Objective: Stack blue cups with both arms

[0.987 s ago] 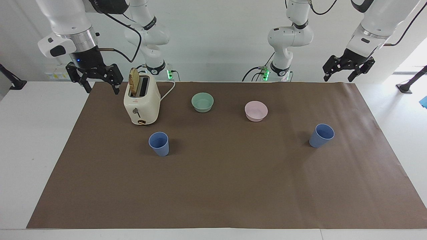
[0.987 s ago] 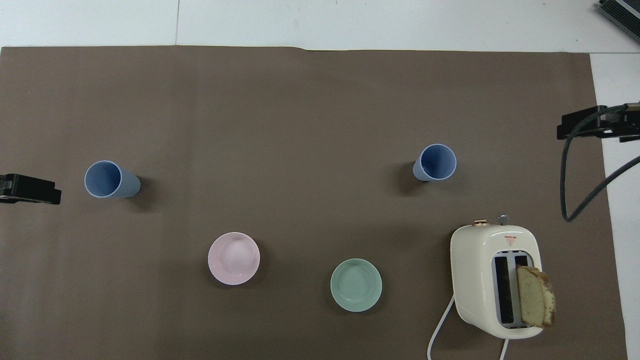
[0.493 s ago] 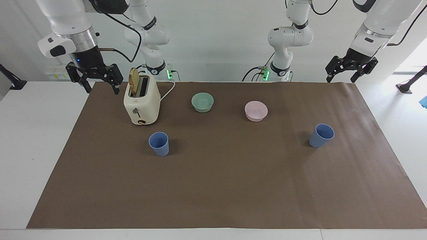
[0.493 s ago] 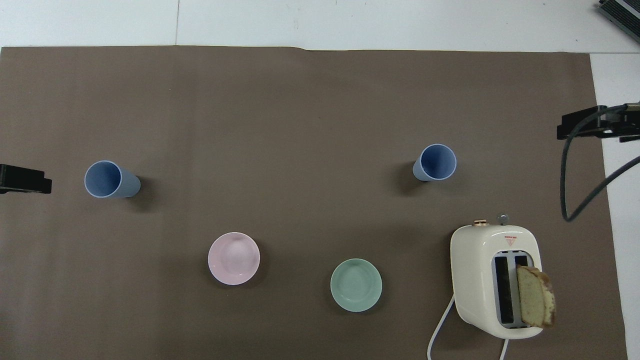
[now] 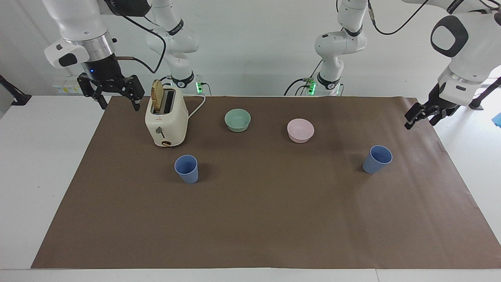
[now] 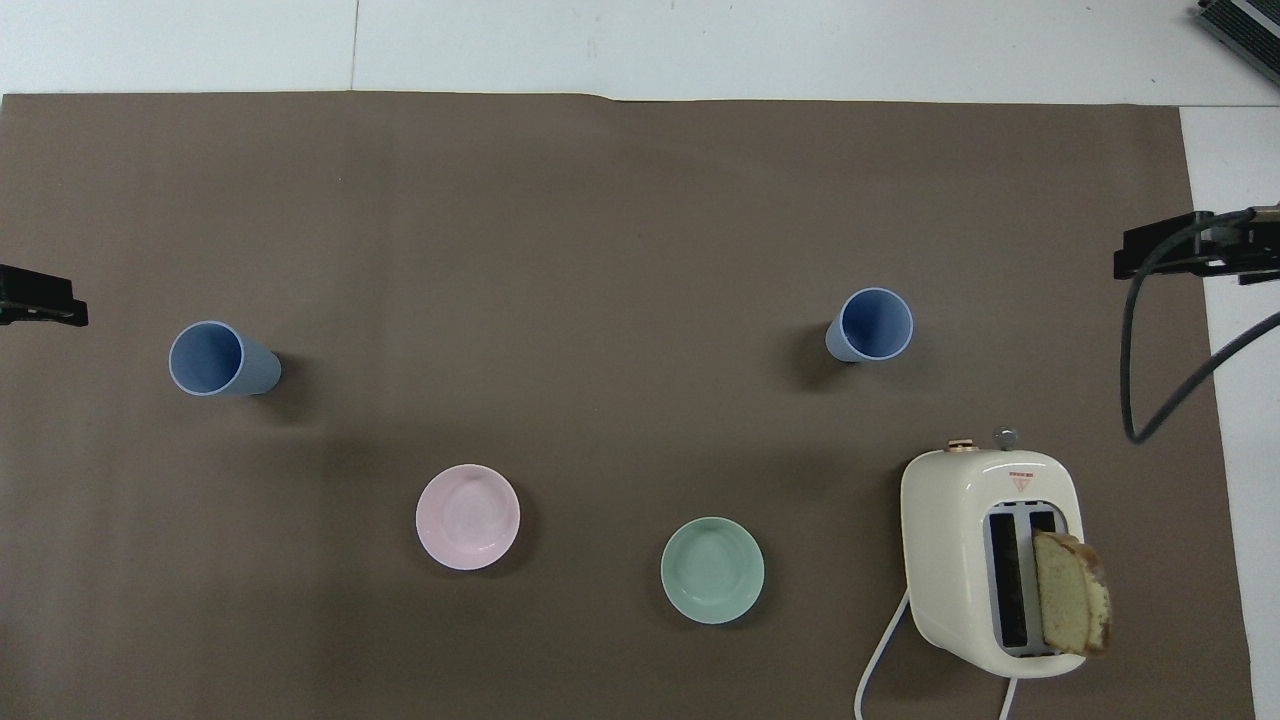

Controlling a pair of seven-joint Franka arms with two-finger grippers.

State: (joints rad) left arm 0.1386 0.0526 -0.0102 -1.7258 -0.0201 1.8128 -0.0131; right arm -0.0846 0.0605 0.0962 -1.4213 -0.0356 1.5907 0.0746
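Observation:
Two blue cups stand upright and apart on the brown mat. One cup [image 5: 186, 169] [image 6: 870, 325] is farther from the robots than the toaster. The other cup [image 5: 377, 159] [image 6: 222, 360] stands toward the left arm's end. My left gripper [image 5: 419, 123] [image 6: 40, 300] is open and empty in the air over the mat's edge at that end, apart from the cup. My right gripper [image 5: 119, 103] [image 6: 1170, 248] is open and empty, raised beside the toaster over the mat's edge at the right arm's end.
A cream toaster [image 5: 166, 117] [image 6: 990, 555] with a bread slice [image 5: 157, 96] in one slot stands near the right arm. A mint-green bowl [image 5: 237, 120] and a pink bowl [image 5: 300, 130] sit between the cups, nearer to the robots. The brown mat [image 5: 250, 219] covers the table.
My left gripper has come down and moved out from the robots, over the mat's edge near the cup at its end. The right arm and both cups have not moved.

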